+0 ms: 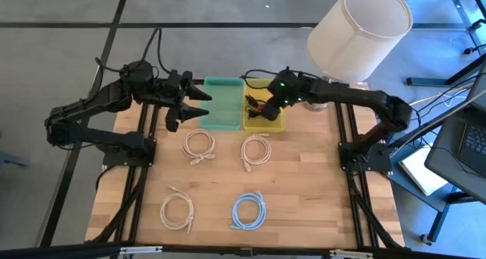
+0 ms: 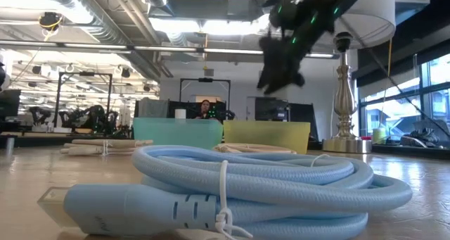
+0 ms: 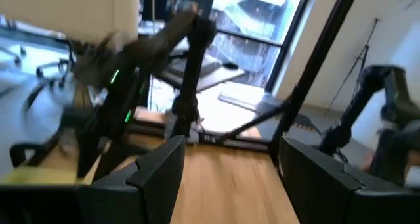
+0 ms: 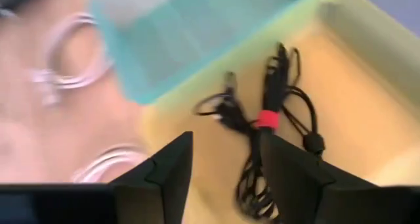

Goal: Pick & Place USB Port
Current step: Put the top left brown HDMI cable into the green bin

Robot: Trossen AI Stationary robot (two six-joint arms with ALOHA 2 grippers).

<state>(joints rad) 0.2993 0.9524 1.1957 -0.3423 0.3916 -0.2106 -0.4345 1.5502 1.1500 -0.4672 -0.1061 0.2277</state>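
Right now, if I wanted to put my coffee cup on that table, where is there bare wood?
Bare wood shows along the right edge, beside the blue cable and the white coil above it. The back is crowded: teal bin, yellow bin holding a black cable, both grippers, left and right, and the lamp.

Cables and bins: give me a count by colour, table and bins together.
White coiled cables: 3
Blue coiled cable: 1
Black cable bundle, in the yellow bin: 1
Teal bin: 1
Yellow bin: 1
Total: 7
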